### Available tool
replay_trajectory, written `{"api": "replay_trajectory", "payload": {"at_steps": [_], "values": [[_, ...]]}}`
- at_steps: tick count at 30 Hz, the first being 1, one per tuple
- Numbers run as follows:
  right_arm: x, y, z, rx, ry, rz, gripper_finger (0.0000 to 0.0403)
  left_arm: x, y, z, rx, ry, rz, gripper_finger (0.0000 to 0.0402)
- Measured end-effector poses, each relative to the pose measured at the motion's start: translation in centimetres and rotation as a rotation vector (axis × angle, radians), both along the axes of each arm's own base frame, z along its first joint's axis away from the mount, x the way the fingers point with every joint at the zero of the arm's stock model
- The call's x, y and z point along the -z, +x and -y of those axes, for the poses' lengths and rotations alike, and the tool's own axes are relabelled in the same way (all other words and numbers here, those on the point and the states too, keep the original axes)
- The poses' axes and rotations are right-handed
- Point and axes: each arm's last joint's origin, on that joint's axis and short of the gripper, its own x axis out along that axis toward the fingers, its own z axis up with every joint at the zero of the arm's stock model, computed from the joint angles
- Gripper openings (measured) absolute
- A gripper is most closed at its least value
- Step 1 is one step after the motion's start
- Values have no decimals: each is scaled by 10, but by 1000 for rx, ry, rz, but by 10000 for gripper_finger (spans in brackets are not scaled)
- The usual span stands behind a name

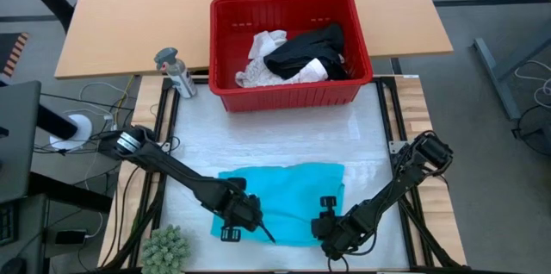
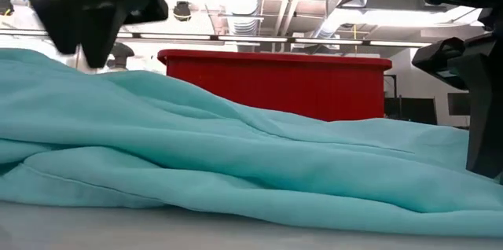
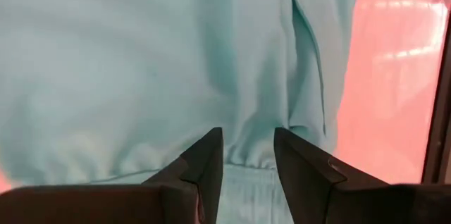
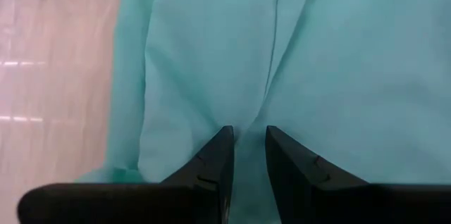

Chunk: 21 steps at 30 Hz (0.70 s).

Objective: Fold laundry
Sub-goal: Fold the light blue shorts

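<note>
A teal garment (image 1: 284,195) lies spread on the white table top near its front edge; in the low view the teal garment (image 2: 236,156) rises toward the left. My left gripper (image 1: 244,222) is at the garment's near left part and is part open above it. My right gripper (image 1: 330,227) is at the near right part, fingers close together with teal cloth between them. The red basket (image 1: 288,95) at the far side holds white cloth (image 1: 263,50) and a black garment (image 1: 310,50). My left gripper hovers over the teal garment at the gathered, ribbed band (image 3: 246,159) on its near edge, coming steeply from above. Creases run under the gap. The cloth there lies on the table. My right gripper has teal cloth (image 4: 249,129) between its two fingers, coming slanting down from the near right. A crease runs straight into the narrow gap. How many layers it has, I cannot tell. The garment lies on the table around it.
A small green fuzzy plant (image 1: 165,246) sits at the near left corner. A grey bottle (image 1: 175,71) stands left of the basket. A wooden table top (image 1: 129,15) lies beyond. Bare white table (image 1: 284,140) stretches between the garment and the basket.
</note>
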Motion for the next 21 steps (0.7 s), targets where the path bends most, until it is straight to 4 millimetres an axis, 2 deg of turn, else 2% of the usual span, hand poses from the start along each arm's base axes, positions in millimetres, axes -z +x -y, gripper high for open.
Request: {"api": "replay_trajectory", "payload": {"at_steps": [3, 5, 8, 10, 12, 15, 18, 21], "values": [[0, 0, 0, -6, -3, 0, 108, -17, -3, -4, -27, 34, 96, 116], [0, 0, -1, -11, 10, -4, 108, -29, 0, -1, -59, 21, 229, 116], [-5, 1, -5, -37, 24, -3, 108, -42, 7, 16, -48, 0, 445, 116], [-10, 2, -9, -69, 22, 0, 108, -41, 12, 33, 8, 19, 558, 114], [-13, 2, -11, -90, 26, 1, 108, -32, 18, 50, 49, 75, 651, 108], [-13, 2, -11, -96, 26, -3, 108, -8, 29, 69, 107, 159, 707, 97], [-13, 2, -11, -95, 26, -4, 114, 21, 39, 79, 173, 233, 706, 91], [-13, 2, -11, -96, 28, -2, 141, 50, 46, 83, 235, 316, 668, 96]]}}
